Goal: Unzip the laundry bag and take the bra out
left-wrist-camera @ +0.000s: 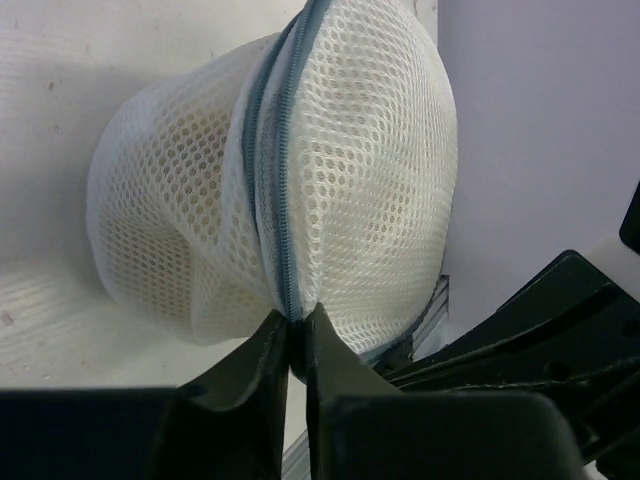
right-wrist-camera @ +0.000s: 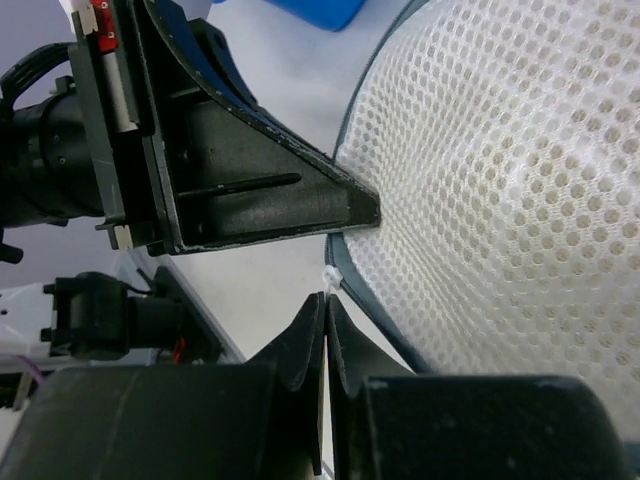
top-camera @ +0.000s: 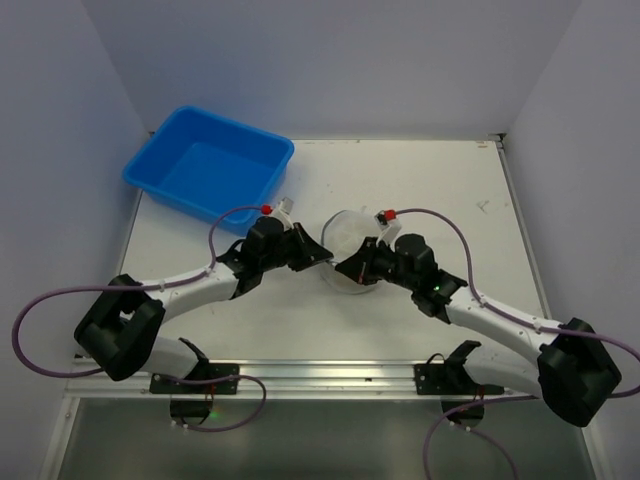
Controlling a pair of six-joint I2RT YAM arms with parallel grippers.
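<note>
The laundry bag [top-camera: 352,243] is a white mesh pod standing on edge in the middle of the table between both grippers. In the left wrist view its grey-blue zipper seam [left-wrist-camera: 281,180] runs down the pod [left-wrist-camera: 370,170]. My left gripper [left-wrist-camera: 296,322] is shut, pinching the bag at the lower end of that seam; in the top view it [top-camera: 320,258] is at the pod's left edge. My right gripper [right-wrist-camera: 327,300] is shut on a small white zipper pull [right-wrist-camera: 331,277] at the dark rim of the pod [right-wrist-camera: 520,190]. The bra is hidden; only a faint yellowish tint shows through the mesh.
A blue rectangular tub [top-camera: 210,165] stands at the back left, empty. The left gripper's black finger [right-wrist-camera: 290,200] reaches in close above my right gripper. Purple cables loop beside both arms. White walls enclose the table on three sides.
</note>
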